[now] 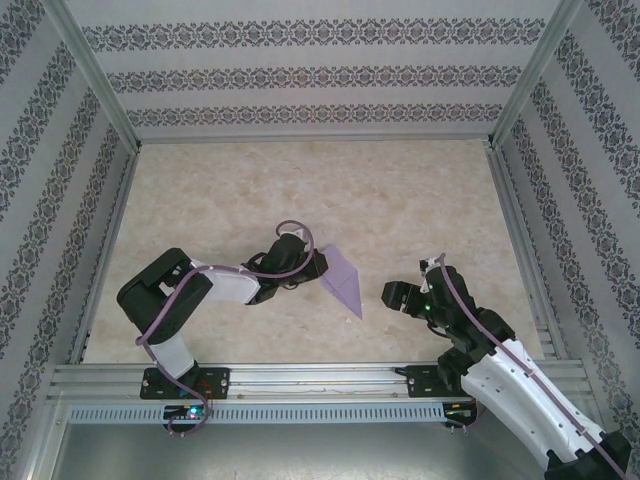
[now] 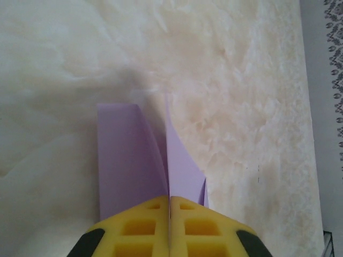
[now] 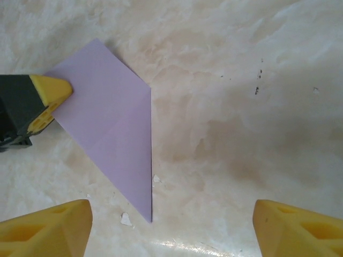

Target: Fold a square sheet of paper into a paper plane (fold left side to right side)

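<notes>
From above, the left tool (image 1: pixel 312 266) sits over the wide end of the folded lavender paper (image 1: pixel 343 280), hiding that end from us, and the creases are too small to read. The right arm (image 1: pixel 520 385) runs off the bottom right corner. At the left wrist, the pressed-together yellow fingers (image 2: pixel 139 227) are cut by the lower edge and hide the paper's near end. At the right wrist, the right tool (image 3: pixel 171 209) has its fingers cropped at the bottom edge, the left tool is cropped at the left edge and covers one paper corner, and we cannot name the white flecks (image 3: pixel 126 218) by the point.
</notes>
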Robot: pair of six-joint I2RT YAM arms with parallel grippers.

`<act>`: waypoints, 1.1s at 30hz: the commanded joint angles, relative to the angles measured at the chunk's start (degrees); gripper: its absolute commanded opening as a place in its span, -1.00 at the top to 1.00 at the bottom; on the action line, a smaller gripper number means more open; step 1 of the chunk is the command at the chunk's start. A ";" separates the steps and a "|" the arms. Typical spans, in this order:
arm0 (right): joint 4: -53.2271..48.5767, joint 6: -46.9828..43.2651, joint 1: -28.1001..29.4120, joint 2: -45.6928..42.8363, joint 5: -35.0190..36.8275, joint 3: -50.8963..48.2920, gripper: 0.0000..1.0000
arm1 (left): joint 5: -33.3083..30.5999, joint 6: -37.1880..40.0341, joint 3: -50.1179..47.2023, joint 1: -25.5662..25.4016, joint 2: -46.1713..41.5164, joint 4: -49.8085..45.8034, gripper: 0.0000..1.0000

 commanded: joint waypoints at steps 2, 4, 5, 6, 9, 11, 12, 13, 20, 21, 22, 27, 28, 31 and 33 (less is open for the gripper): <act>0.20 -2.07 -3.96 -0.55 -8.48 -1.10 -0.46 | 3.46 2.61 1.63 0.28 -0.37 2.94 1.00; 1.20 -3.16 -6.54 -0.43 -12.19 -1.55 -0.45 | 5.42 3.84 1.84 0.84 -0.67 2.81 1.00; 1.66 -3.82 -7.69 -0.31 -14.01 -1.72 -0.45 | 6.26 4.33 1.79 1.16 -0.87 2.81 1.00; 2.14 -4.58 -8.89 -0.18 -16.00 -1.87 -0.45 | 7.32 4.97 1.81 1.54 -1.19 2.48 1.00; 3.76 -6.47 -13.00 0.36 -21.66 -2.00 -0.46 | 10.01 7.35 1.89 2.49 -2.40 0.79 1.00; 5.36 -7.53 -15.45 1.06 -24.90 -1.92 -0.51 | 12.28 9.07 2.15 2.93 -3.14 -0.35 1.00; 6.45 -8.14 -16.63 1.63 -26.60 -1.92 -0.57 | 14.00 9.73 2.18 3.22 -3.46 -0.36 1.00; 7.79 -8.60 -17.50 2.37 -28.07 -1.99 -0.62 | 15.46 10.37 2.22 3.45 -3.74 -0.66 1.00; 19.26 -11.37 -18.88 12.02 -35.80 -2.00 -0.88 | 22.04 14.02 1.86 4.46 -4.32 -3.03 1.00; 20.22 -12.16 -18.96 13.44 -36.39 -2.00 -0.91 | 22.93 14.34 1.55 4.53 -4.32 -2.75 1.00; 20.90 -13.06 -18.96 14.77 -37.15 -1.81 -0.96 | 23.88 14.76 1.41 4.64 -4.32 -2.77 1.00; 25.52 -15.35 -19.22 20.74 -41.35 -0.26 -0.96 | 28.73 17.49 0.68 5.40 -5.34 -3.36 1.00; 26.72 -15.35 -19.27 22.12 -42.17 0.00 -0.96 | 29.26 18.41 0.64 5.51 -6.03 -4.00 1.00; 30.54 -15.51 -19.25 25.94 -44.44 0.19 -0.96 | 30.36 22.24 0.46 5.60 -8.85 -7.34 1.00; 33.42 -15.37 -19.20 28.43 -46.19 0.08 -0.96 | 30.76 25.07 0.58 5.67 -10.75 -10.19 1.00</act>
